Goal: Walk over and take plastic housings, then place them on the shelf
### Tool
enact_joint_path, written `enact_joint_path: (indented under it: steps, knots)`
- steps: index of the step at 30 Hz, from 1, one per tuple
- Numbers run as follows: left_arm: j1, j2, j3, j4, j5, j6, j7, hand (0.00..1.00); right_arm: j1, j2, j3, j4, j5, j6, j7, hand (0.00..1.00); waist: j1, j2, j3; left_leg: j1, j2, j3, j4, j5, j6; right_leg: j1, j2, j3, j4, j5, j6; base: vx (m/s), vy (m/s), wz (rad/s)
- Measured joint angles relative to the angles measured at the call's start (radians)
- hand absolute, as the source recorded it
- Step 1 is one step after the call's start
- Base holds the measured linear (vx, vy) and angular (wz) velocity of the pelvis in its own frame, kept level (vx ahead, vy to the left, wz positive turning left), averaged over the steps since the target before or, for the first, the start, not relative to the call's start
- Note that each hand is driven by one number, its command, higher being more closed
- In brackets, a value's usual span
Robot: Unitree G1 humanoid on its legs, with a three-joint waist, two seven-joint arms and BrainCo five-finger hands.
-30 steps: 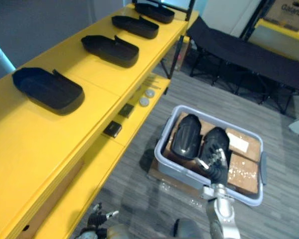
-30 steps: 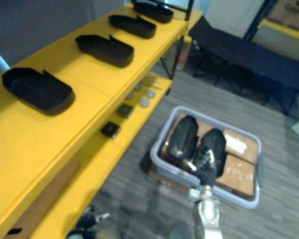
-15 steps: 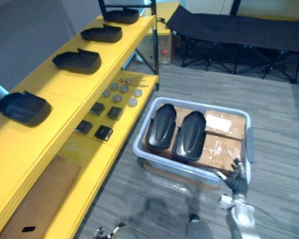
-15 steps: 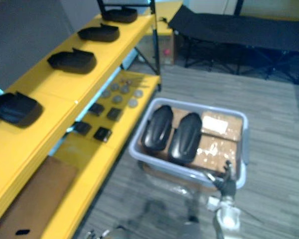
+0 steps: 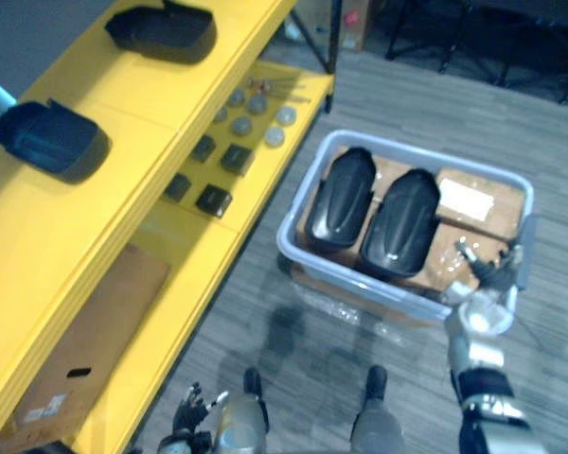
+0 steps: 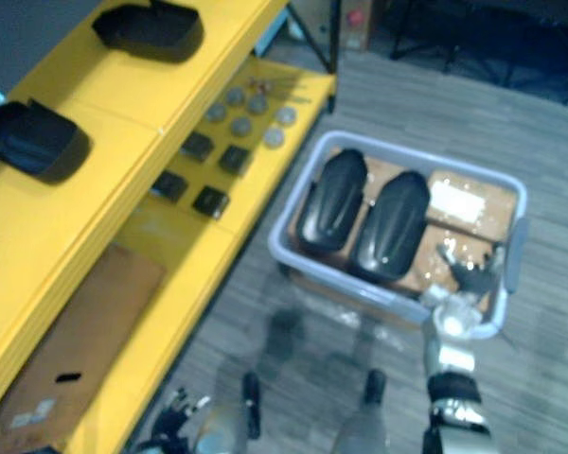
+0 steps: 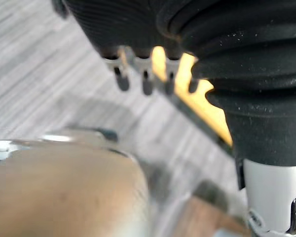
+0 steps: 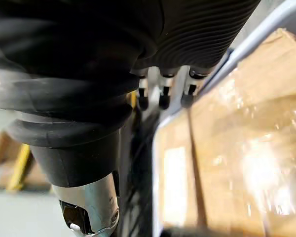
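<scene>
Two black plastic housings [image 5: 341,199] [image 5: 400,223] lie side by side in a grey bin [image 5: 360,284] on the floor, on top of cardboard. More black housings [image 5: 52,140] [image 5: 161,28] rest on the top board of the yellow shelf [image 5: 123,189] at the left. My right hand [image 5: 488,272] hovers open over the bin's near right corner, above the cardboard and to the right of the housings, holding nothing. In its wrist view the fingers [image 8: 163,96] point along the bin's rim [image 8: 246,44]. My left hand [image 5: 194,418] hangs low beside the shelf, open and holding nothing.
The lower shelf board carries small black blocks [image 5: 213,199], round discs [image 5: 275,135] and a flat cardboard sheet [image 5: 85,331]. A white label [image 5: 466,199] lies on the cardboard in the bin. Grey plank floor [image 5: 549,123] surrounds the bin; dark folding-frame legs [image 5: 454,38] stand at the back.
The camera has swung and tipped down, so the whole picture shifted. My right hand, over the right housing a second ago, is now by the bin's right corner. The housings lie unmoved.
</scene>
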Motion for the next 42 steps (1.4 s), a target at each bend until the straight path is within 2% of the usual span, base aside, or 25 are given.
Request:
enact_joint_path:
  steps: [2, 6, 8, 13, 15, 18, 21, 25, 27, 29, 33, 34, 36, 42]
  knots:
    - [-0.013, 0.004, -0.001, 0.001, -0.001, 0.007, -0.002, 0.0, -0.091, -0.077, -0.004, 0.124, 0.049, 0.03, -0.018, 0.0, 0.016, 0.004, 0.044, -0.046, 0.0, -0.033, 0.043, -0.009, 0.003, -0.01, 0.0, -0.026, 0.01, 0.001, -0.001, -0.07, 0.03, 0.3]
    - [-0.013, 0.007, -0.032, 0.01, -0.008, 0.012, -0.007, 0.0, -0.194, -0.154, 0.001, 0.203, 0.069, 0.062, -0.015, 0.0, 0.043, 0.016, 0.078, -0.088, -0.001, -0.053, 0.086, -0.02, 0.011, -0.033, -0.002, -0.047, 0.041, 0.001, -0.001, -0.06, 0.042, 0.14]
    - [-0.013, 0.006, -0.048, 0.019, -0.018, 0.004, -0.012, 0.0, -0.25, -0.191, 0.022, 0.25, 0.069, 0.092, -0.006, 0.0, 0.06, 0.032, 0.09, -0.109, 0.0, -0.06, 0.125, -0.04, 0.014, -0.039, -0.003, -0.048, 0.051, 0.001, -0.001, -0.06, 0.05, 0.02]
    - [-0.016, 0.002, -0.084, 0.045, -0.04, -0.048, -0.028, 0.0, -0.311, -0.232, 0.066, 0.319, 0.061, 0.12, 0.031, 0.0, 0.072, 0.053, 0.102, -0.155, -0.006, -0.072, 0.167, -0.048, 0.021, -0.07, -0.011, -0.053, 0.073, 0.0, -0.001, -0.06, 0.051, 0.04]
    - [-0.016, 0.002, -0.101, 0.046, -0.047, -0.057, -0.028, 0.0, -0.314, -0.249, 0.082, 0.33, 0.047, 0.12, 0.033, 0.0, 0.085, 0.06, 0.106, -0.155, -0.012, -0.074, 0.171, -0.048, 0.021, -0.071, -0.016, -0.053, 0.075, 0.0, 0.0, -0.04, 0.033, 0.01]
    - [-0.016, 0.005, -0.109, 0.046, -0.048, -0.063, -0.028, 0.0, -0.335, -0.253, 0.085, 0.334, 0.04, 0.125, 0.032, 0.0, 0.085, 0.06, 0.106, -0.16, -0.016, -0.076, 0.179, -0.05, 0.024, -0.074, -0.021, -0.053, 0.081, -0.001, 0.0, -0.02, 0.022, 0.01]
    - [-0.017, 0.013, -0.128, 0.045, -0.086, -0.061, -0.028, 0.0, -0.375, -0.274, 0.112, 0.335, 0.018, 0.16, 0.046, 0.0, 0.086, 0.06, 0.106, -0.186, -0.019, -0.079, 0.199, -0.053, 0.028, -0.094, -0.026, -0.054, 0.09, -0.001, 0.0, -0.04, 0.044, 0.02]
    - [-0.023, 0.021, -0.157, 0.045, -0.121, -0.052, -0.024, 0.0, -0.411, -0.283, 0.14, 0.387, -0.052, 0.283, 0.05, 0.0, 0.092, 0.065, 0.107, -0.19, -0.027, -0.079, 0.204, -0.053, 0.03, -0.102, -0.038, -0.057, 0.105, -0.001, 0.0, -0.02, 0.036, 0.03]
    - [-0.026, 0.018, -0.164, 0.046, -0.124, -0.052, -0.019, 0.0, -0.416, -0.287, 0.14, 0.411, -0.072, 0.331, 0.052, 0.0, 0.093, 0.078, 0.114, -0.197, -0.028, -0.082, 0.217, -0.057, 0.035, -0.101, -0.04, -0.07, 0.111, -0.002, -0.001, -0.03, 0.031, 0.08]
    - [-0.038, 0.018, -0.197, 0.046, -0.128, -0.053, -0.003, 0.0, -0.419, -0.321, 0.15, 0.42, -0.11, 0.383, 0.061, 0.0, 0.098, 0.104, 0.126, -0.219, -0.031, -0.099, 0.231, -0.06, 0.034, -0.107, -0.04, -0.082, 0.114, -0.002, -0.001, -0.05, 0.035, 0.11]
    - [-0.038, 0.02, -0.219, 0.053, -0.157, -0.054, 0.003, 0.0, -0.469, -0.358, 0.15, 0.438, -0.118, 0.487, 0.077, 0.0, 0.118, 0.11, 0.126, -0.227, -0.031, -0.099, 0.229, -0.059, 0.034, -0.122, -0.04, -0.084, 0.116, -0.003, -0.001, -0.03, 0.018, 0.0]
    - [-0.038, 0.022, -0.224, 0.055, -0.162, -0.054, 0.003, 0.0, -0.48, -0.362, 0.151, 0.446, -0.13, 0.523, 0.077, 1.0, 0.121, 0.11, 0.127, -0.227, -0.032, -0.1, 0.228, -0.059, 0.035, -0.122, -0.041, -0.085, 0.116, -0.003, -0.001, 0.01, 0.014, 0.03]
    - [-0.038, 0.021, -0.23, 0.056, -0.163, -0.057, 0.004, 0.0, -0.488, -0.375, 0.151, 0.451, -0.144, 0.557, 0.079, 1.0, 0.129, 0.114, 0.128, -0.227, -0.034, -0.1, 0.228, -0.058, 0.036, -0.121, -0.043, -0.089, 0.118, -0.003, -0.001, 0.01, 0.011, 0.02]
    - [-0.038, 0.023, -0.246, 0.059, -0.165, -0.066, 0.007, 0.0, -0.494, -0.437, 0.151, 0.488, -0.257, 0.605, 0.136, 1.0, 0.143, 0.119, 0.129, -0.244, -0.046, -0.112, 0.229, -0.058, 0.036, -0.137, -0.054, -0.102, 0.145, -0.019, 0.003, 0.01, 0.024, 0.08]
